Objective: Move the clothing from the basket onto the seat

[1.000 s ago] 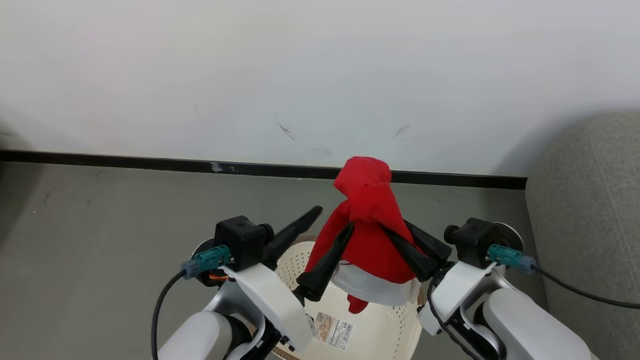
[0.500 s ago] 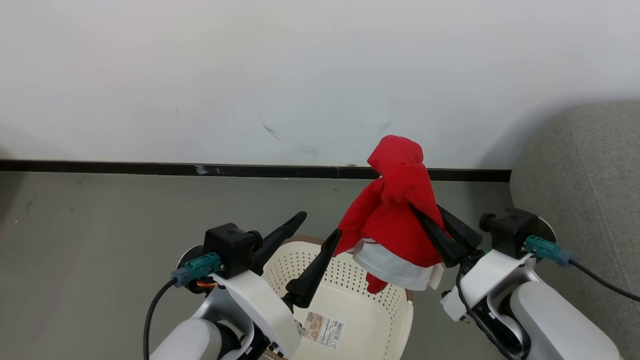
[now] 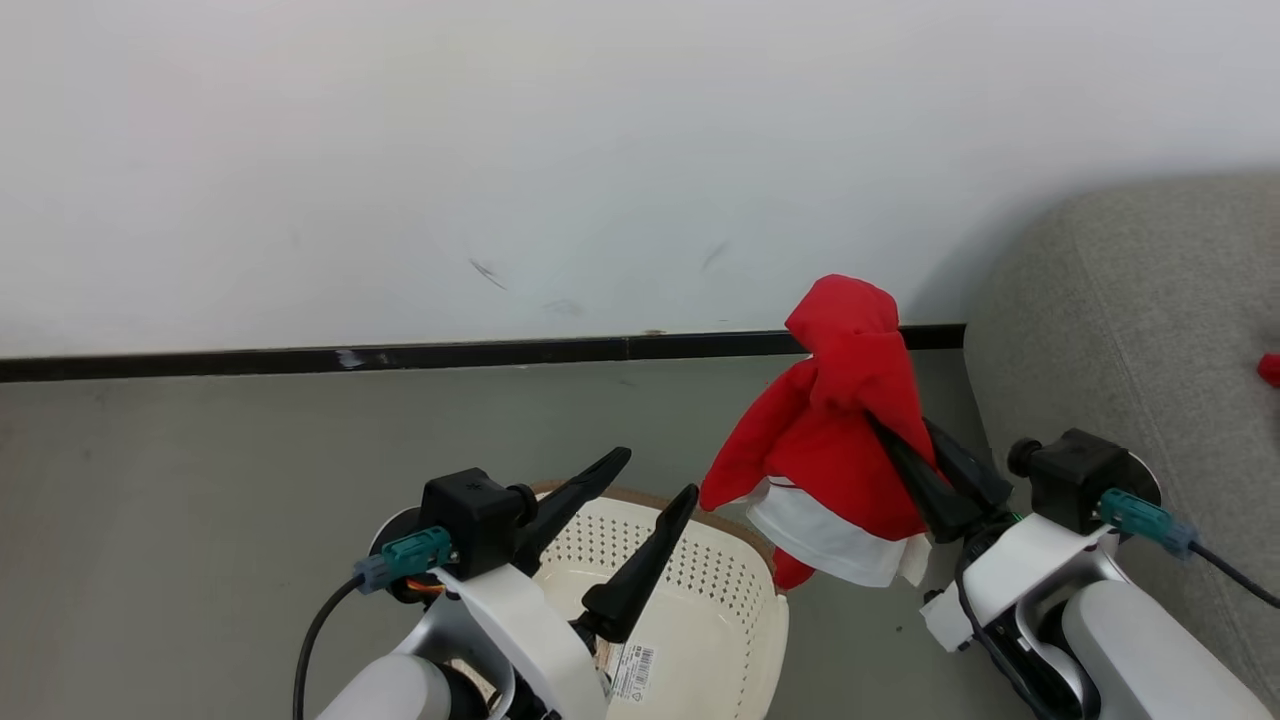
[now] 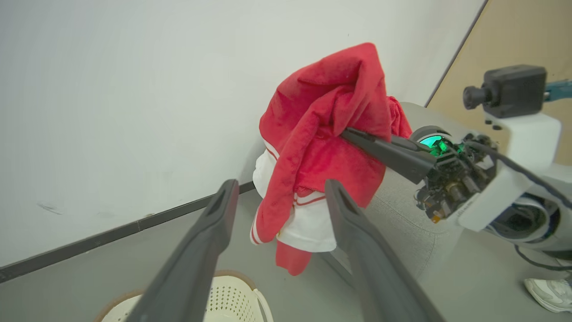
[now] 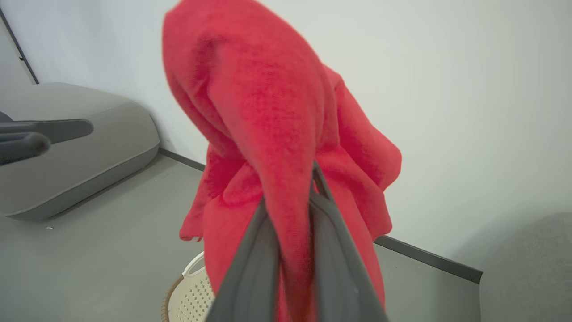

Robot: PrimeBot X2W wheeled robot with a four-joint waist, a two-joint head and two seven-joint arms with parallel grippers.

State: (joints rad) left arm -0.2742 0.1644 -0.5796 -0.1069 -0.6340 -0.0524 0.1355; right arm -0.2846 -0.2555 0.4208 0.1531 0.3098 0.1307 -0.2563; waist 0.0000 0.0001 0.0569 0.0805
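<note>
The right gripper (image 3: 898,428) pinches the clothing (image 3: 835,440) by 1 narrow fold, hanging between the basket (image 3: 745,590) and the seat (image 3: 1120,300); the left gripper (image 3: 658,473) stands wide, empty; a swing could slip that fold, dropping it on the floor (image 3: 200,480).

Setting: sparsely furnished indoor room, domestic in type. Indicators: light grey upholstered sofa (image 3: 1120,300) against a plain white wall (image 3: 500,150); black skirting board (image 3: 450,354); smooth grey floor (image 3: 200,480); cream perforated laundry basket (image 3: 720,580) standing on it.

Left gripper (image 3: 657,472) released clothing (image 3: 830,440), right gripper (image 3: 900,435) carried it towards seat (image 3: 1130,300)
</note>
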